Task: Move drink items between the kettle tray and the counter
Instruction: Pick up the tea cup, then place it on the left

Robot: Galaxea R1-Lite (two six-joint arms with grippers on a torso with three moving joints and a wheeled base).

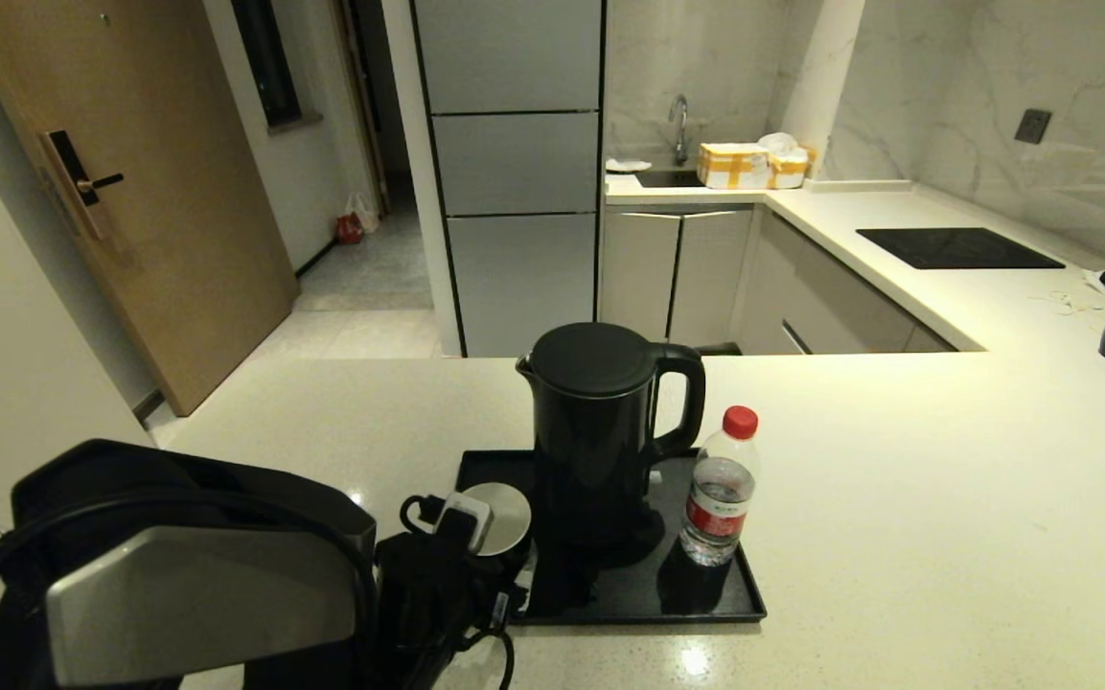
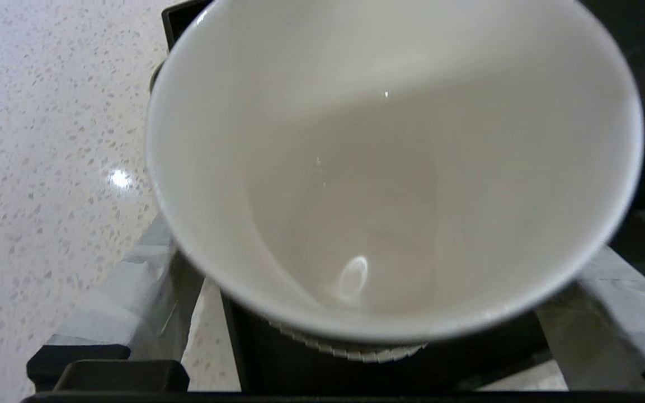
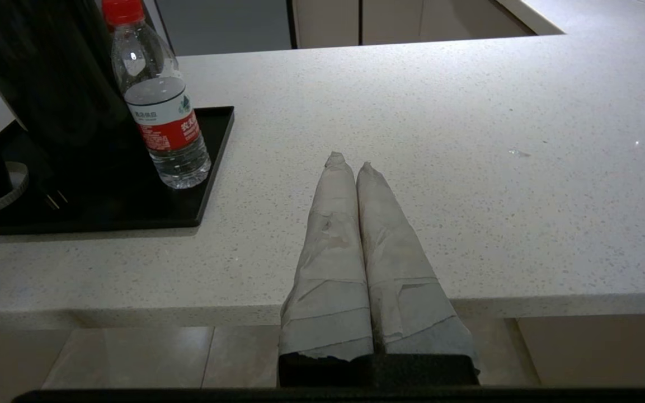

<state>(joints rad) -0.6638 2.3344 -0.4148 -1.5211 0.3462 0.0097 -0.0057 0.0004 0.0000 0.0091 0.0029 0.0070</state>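
The left gripper (image 2: pixel 395 336) sits low over the near left corner of the flat black rectangular tray (image 1: pixel 725 602), its taped fingers (image 2: pixel 149 280) spread to either side of a black mug with a white interior (image 2: pixel 395 168); whether they actually press the mug's wall I cannot tell. The mug is wide-mouthed, glossy inside, and seen from the wrist its mouth fills the space between the fingers. In the head view most of its round white mouth shows past the arm.

The tall black electric kettle with a loop handle (image 1: pixel 610 431) stands mid-tray, just beside the mug, and the small clear water bottle with red cap and red label (image 1: pixel 720 489) stands upright near the tray's right rim (a narrow strip of tray shows between bottle and kettle). The tray lies close to the near edge of the pale cream speckled stone worktop (image 1: pixel 916 517), which runs broad and bare to the right of it and beyond it toward the far edge.

The right gripper (image 3: pixel 350 162) hangs at the worktop's near edge, well to the right of the tray, its wrapped fingers pressed together on nothing.
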